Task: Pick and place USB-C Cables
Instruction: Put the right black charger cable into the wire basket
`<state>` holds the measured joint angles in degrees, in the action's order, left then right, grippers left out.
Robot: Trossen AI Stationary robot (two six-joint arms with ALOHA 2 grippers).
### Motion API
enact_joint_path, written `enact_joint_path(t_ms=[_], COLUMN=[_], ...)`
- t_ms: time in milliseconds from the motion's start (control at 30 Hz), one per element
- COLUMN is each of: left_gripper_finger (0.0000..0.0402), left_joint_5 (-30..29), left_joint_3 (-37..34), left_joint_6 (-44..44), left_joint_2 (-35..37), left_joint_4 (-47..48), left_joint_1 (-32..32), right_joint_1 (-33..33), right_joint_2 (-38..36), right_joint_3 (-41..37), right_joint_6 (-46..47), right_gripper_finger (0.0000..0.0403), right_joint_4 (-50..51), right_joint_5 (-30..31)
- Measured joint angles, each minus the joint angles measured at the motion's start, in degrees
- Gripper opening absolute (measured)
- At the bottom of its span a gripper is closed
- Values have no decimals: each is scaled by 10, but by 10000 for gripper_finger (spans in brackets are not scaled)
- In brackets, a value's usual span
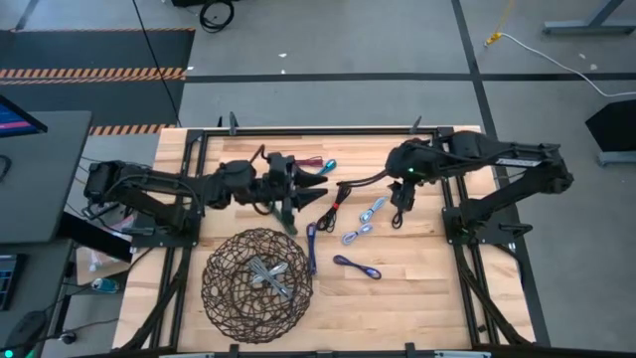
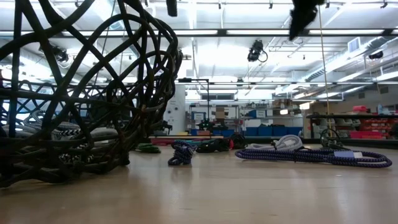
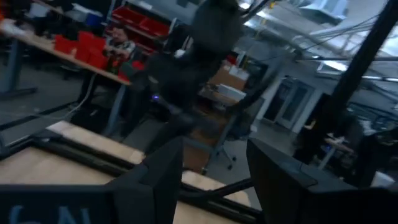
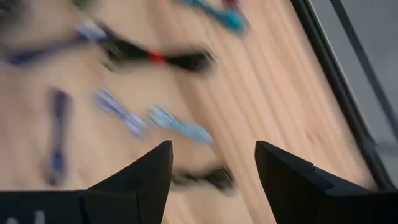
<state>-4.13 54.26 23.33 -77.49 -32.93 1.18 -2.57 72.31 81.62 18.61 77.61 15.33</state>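
Several short USB-C cable bundles lie on the wooden table right of centre: a black one with a red band point(image 1: 333, 209), two light blue ones point(image 1: 373, 209) point(image 1: 356, 235), two purple ones point(image 1: 311, 247) point(image 1: 358, 267), and a maroon and teal one point(image 1: 320, 163) near the far edge. A grey cable point(image 1: 268, 276) lies inside the round dark wire-mesh basket point(image 1: 214, 298). My left gripper point(image 1: 314, 187) is open and empty, held level above the table's middle, left of the cables. My right gripper point(image 1: 397, 214) is open, pointing down above the light blue cables point(image 4: 180, 127).
The basket stands near the table's near edge, left of centre, and fills the left of the low view point(image 2: 74, 93). Bare wood lies right of the cables and along the near right. A black frame rail point(image 1: 328, 129) runs along the far edge. A person point(image 3: 118, 43) sits far behind.
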Motion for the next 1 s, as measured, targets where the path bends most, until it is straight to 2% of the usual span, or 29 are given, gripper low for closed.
enact_joint_path(t_ms=[133, 333, 733, 1000], left_gripper_finger=[185, 186, 186, 186], left_joint_5=[23, 27, 55, 55], left_joint_3=[0, 0, 0, 0], left_joint_6=[0, -4, -5, -4], left_joint_2=[0, 0, 0, 0], left_joint_4=[-2, 2, 2, 2], left_joint_1=[-8, -8, -8, -8], right_joint_1=[-35, -68, -139, -166], right_joint_2=[18, 5, -59, -64], right_joint_3=[-1, -47, -256, -366], right_joint_6=[36, 67, 87, 77], right_gripper_finger=[249, 255, 252, 252], right_joint_4=[101, 98, -56, -132], right_joint_5=[30, 14, -68, -103])
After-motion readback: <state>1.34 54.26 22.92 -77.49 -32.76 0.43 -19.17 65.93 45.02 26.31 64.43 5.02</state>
